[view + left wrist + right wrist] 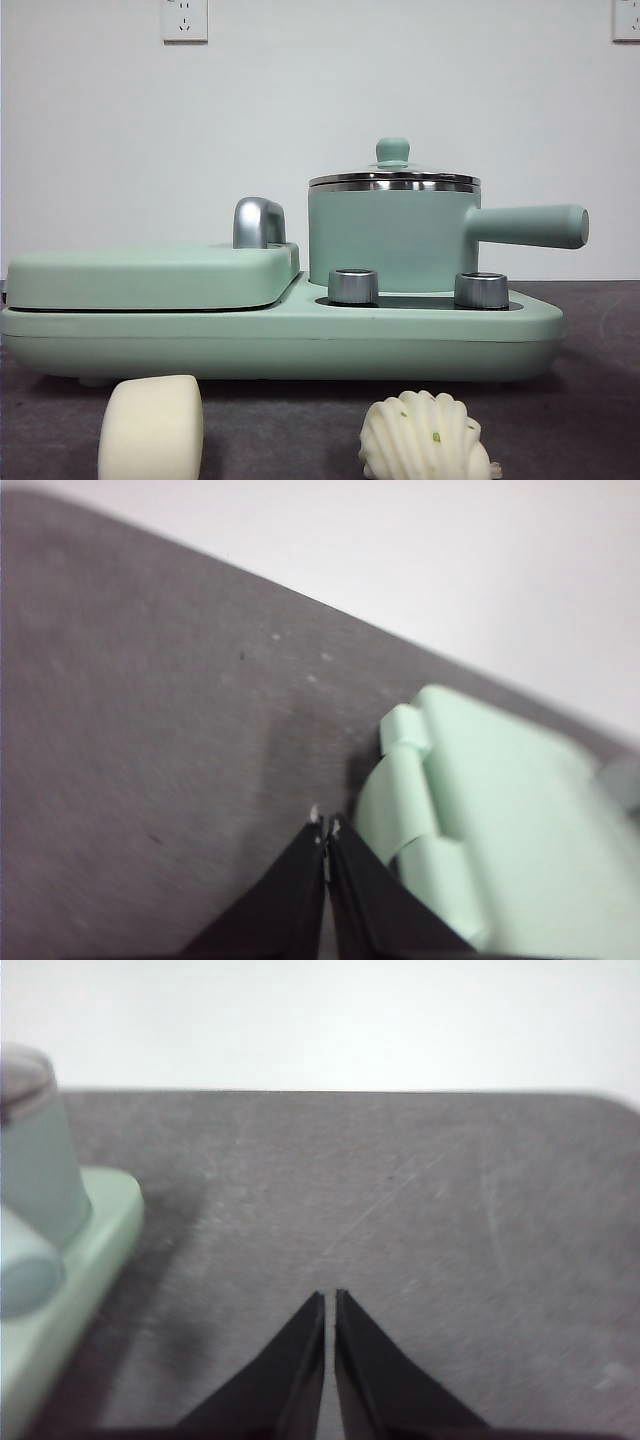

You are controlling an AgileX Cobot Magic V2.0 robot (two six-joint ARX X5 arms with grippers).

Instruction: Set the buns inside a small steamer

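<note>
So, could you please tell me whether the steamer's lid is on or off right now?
On: the glass lid sits flat on the small steamer rim, knob upright.

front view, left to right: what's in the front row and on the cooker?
Front row: smooth cream block-shaped bun → ridged shell-shaped bun. Cooker: flat mint-green lidded grill plate → chrome handle → mint-green lidded steamer pot → its straight side handle.

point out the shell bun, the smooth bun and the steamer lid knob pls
shell bun [422, 438], front view, middle of its ridged face.
smooth bun [151, 428], front view, centre of its flat front.
steamer lid knob [392, 150], front view, the green knob's rounded head.
</note>
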